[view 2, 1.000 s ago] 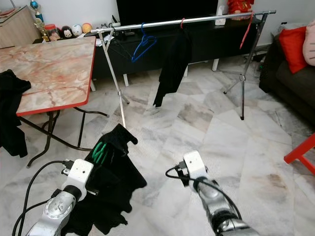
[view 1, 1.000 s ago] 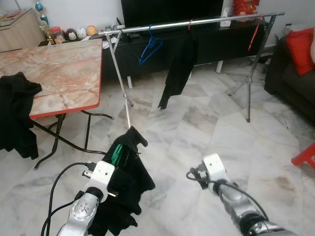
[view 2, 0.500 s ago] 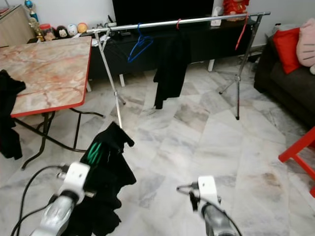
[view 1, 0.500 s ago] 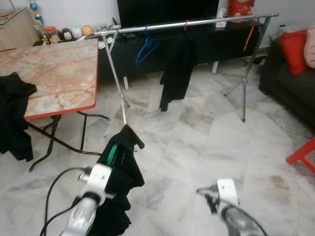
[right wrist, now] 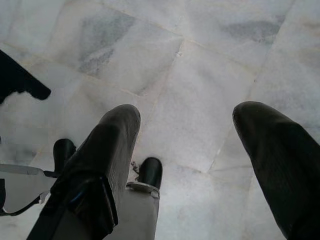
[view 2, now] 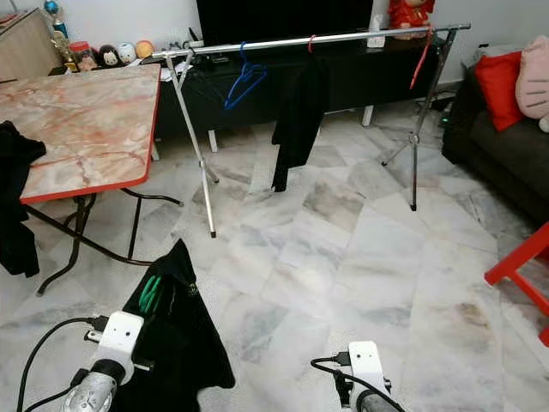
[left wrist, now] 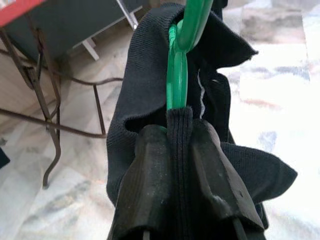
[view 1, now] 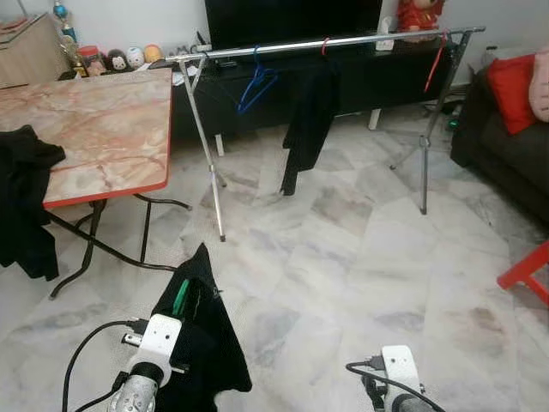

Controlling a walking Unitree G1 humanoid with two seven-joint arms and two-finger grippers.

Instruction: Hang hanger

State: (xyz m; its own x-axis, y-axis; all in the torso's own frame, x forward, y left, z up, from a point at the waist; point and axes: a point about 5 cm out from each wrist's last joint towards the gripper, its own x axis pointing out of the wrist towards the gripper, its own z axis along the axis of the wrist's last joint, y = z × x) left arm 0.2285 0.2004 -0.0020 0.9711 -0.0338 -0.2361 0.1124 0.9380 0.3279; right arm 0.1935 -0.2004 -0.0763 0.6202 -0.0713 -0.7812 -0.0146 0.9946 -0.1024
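Two grippers: left gripper (left wrist: 172, 150) pinches green hanger (left wrist: 180, 55) draped with black garment (view 1: 210, 343); right gripper (right wrist: 187, 150) spread above floor (right wrist: 200, 65).

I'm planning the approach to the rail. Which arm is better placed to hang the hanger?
Left. Its end effector is shut on the green hanger with the black garment. The right end effector is open over bare floor, holding nothing. The rail stands far ahead.
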